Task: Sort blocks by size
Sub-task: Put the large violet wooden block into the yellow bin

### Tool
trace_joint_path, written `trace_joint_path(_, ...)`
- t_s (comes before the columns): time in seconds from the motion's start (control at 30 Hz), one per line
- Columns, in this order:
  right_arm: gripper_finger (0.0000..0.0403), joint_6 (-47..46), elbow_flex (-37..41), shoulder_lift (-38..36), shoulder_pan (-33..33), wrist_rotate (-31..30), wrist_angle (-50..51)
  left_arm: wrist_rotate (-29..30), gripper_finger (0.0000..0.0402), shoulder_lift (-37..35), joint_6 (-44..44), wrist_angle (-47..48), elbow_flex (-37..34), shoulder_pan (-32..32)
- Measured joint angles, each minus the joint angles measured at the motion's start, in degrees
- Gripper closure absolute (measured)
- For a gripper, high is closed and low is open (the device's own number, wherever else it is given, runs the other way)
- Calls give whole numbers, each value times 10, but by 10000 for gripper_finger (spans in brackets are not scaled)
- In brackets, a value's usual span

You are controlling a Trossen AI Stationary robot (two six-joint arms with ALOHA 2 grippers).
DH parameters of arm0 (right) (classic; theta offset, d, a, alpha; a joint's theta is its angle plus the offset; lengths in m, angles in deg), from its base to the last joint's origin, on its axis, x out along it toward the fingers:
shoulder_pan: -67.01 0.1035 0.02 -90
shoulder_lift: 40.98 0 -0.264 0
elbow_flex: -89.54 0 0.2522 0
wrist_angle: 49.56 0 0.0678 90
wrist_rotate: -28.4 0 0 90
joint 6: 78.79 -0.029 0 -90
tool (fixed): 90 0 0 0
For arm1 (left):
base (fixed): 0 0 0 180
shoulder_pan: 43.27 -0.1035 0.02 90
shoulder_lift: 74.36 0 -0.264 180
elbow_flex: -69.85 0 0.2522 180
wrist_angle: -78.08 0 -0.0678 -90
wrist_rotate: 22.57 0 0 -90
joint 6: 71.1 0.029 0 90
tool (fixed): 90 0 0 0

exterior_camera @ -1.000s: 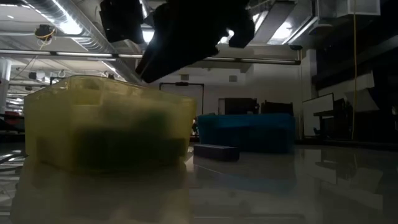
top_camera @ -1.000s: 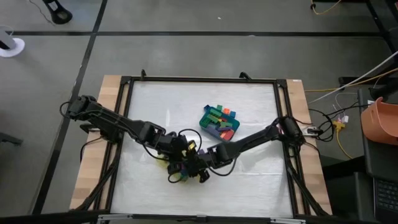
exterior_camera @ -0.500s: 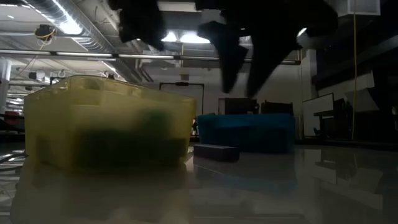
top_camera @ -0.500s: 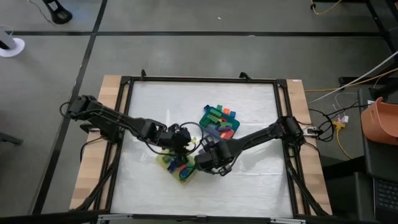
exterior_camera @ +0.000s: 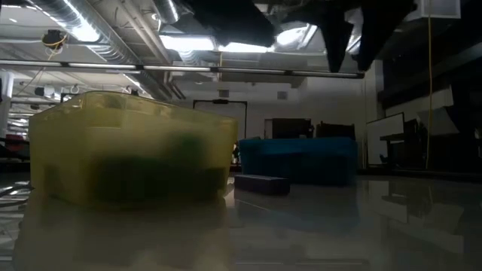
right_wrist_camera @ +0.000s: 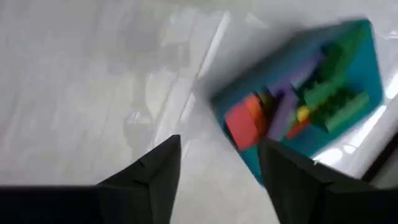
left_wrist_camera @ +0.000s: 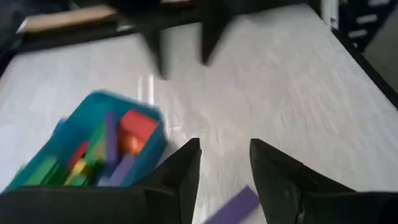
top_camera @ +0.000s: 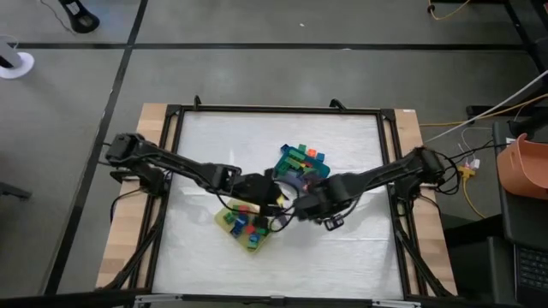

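A yellow tray (top_camera: 242, 226) near the table's front holds several short coloured blocks (top_camera: 244, 224). A teal-blue tray (top_camera: 301, 168) toward the middle holds longer green, purple and red blocks (right_wrist_camera: 297, 99). One purple bar (left_wrist_camera: 233, 205) lies flat on the bare table beside the teal tray, also in the low view (exterior_camera: 261, 183). My left gripper (left_wrist_camera: 224, 152) hovers open above that bar, between the two trays (top_camera: 276, 192). My right gripper (right_wrist_camera: 217, 155) hangs open, pointing down, close to the teal tray's near side (top_camera: 304, 201). Neither holds anything.
A black frame (top_camera: 274, 109) rims the white table top, with wooden strips (top_camera: 145, 171) outside it. Bare table lies at the far left and along the near edge. The two arms cross close together over the middle.
Both grippers have left the yellow tray, whose blocks now show uncovered. My right gripper has risen and gone toward the teal tray, tipping to point steeply down. My left gripper has moved toward the table's right, to the gap between the trays, rolling about its own line.
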Motion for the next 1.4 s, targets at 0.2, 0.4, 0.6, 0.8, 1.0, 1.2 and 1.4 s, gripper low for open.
trace_joint_path(0.2, 194, -47, 103, -109, 0, -15, -52, -44, 275, 57, 88, -53, 0, -1)
trace_joint_path(0.4, 194, -77, 200, -200, 0, -26, -122, -65, 275, 88, 167, -45, 0, -11)
trace_joint_path(0.6, 194, -86, 278, -251, 0, -30, -198, -89, 275, 106, 168, -45, 0, -47)
trace_joint_path(0.8, 194, -136, 335, -248, 0, -19, -334, -101, 275, 89, 96, -44, 0, -52)
trace_joint_path(1.0, 194, -214, 373, -218, 0, 33, -484, -95, 275, 49, 91, -19, 0, -56)
trace_joint_path(1.2, 194, -242, 376, -170, 0, 102, -526, -62, 275, -1, 59, 54, 0, -63)
trace_joint_path(1.4, 194, -242, 376, -117, 0, 161, -614, -58, 275, -21, -3, 116, 0, -61)
